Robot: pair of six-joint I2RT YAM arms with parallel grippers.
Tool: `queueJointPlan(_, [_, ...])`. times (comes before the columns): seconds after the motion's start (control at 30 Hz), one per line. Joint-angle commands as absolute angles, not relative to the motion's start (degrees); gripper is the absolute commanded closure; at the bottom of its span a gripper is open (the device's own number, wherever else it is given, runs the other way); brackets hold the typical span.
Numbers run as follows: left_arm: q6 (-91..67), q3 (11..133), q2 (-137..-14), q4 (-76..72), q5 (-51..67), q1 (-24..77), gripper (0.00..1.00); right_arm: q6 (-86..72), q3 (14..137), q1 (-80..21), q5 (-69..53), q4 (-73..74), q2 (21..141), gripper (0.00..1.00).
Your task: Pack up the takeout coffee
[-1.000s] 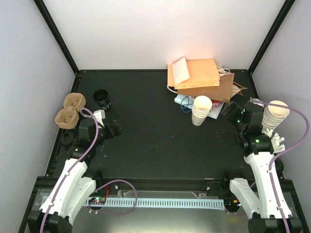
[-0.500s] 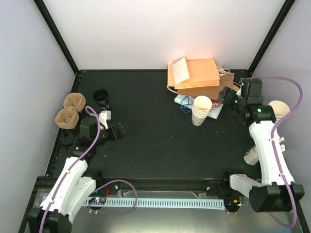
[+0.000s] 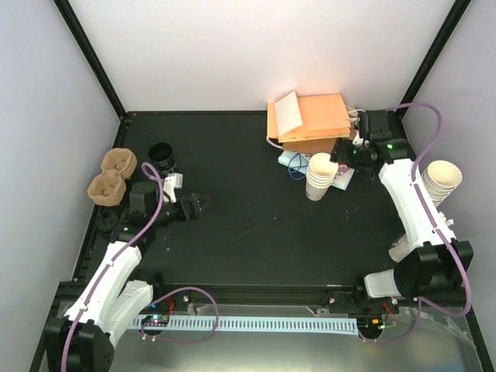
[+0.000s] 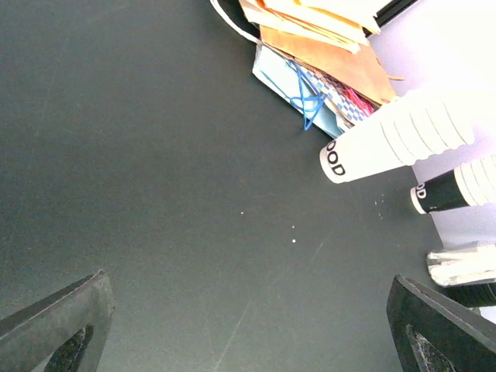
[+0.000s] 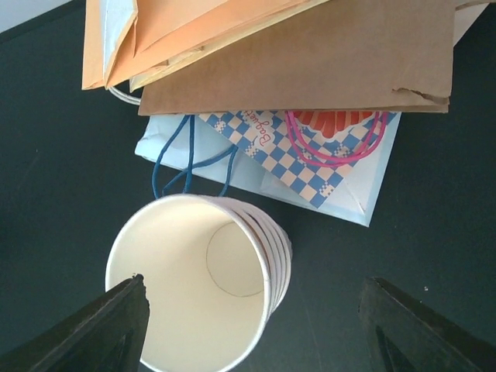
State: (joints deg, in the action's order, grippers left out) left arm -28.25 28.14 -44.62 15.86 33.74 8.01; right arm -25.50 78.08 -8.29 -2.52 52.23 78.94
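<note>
No white cup with a black lid shows clearly, so I see no takeout coffee for certain. A black round object (image 3: 163,157) stands at the back left; I cannot tell what it is. A stack of lidless white cups (image 3: 322,176) (image 5: 186,294) (image 4: 387,143) stands at the back right. My right gripper (image 3: 342,151) (image 5: 267,333) hangs over this stack, open. Its left finger sits at the rim's left side and its right finger is well clear. My left gripper (image 3: 192,207) (image 4: 248,341) is open over bare table near the left side, holding nothing.
Brown and orange paper bags (image 3: 318,122) (image 5: 310,70) lie on a light-blue checked bag (image 5: 256,167) behind the stack. Two brown pulp carrier trays (image 3: 112,173) sit at the left edge. A second cup stack (image 3: 440,180) (image 4: 465,186) stands at the right edge.
My right arm swung from the right edge back and leftward to above the cup stack, and its jaws narrowed a little. The left gripper shifted slightly to the right.
</note>
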Motion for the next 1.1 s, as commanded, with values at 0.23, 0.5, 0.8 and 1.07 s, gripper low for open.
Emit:
queueJointPlan(0.23, [-28.4,32.6,-51.3,11.5,36.4,9.8,0.01,-24.5,98.4,-7.4,-1.2,54.1,95.4,0.21])
queueJointPlan(0.5, [-27.2,34.6,-55.1,12.1,36.3,11.4,0.01,-26.5,116.0,-0.8,-8.8,54.4,111.9,0.20])
queueJointPlan(0.8, [-25.5,36.2,-55.6,14.1,36.3,11.5,0.01,-28.7,123.4,6.1,-20.5,46.9,125.5,0.18])
queueJointPlan(1.07, [-25.8,36.8,-55.6,14.0,36.6,11.6,0.01,-29.5,126.0,6.9,-21.8,39.9,132.0,0.18])
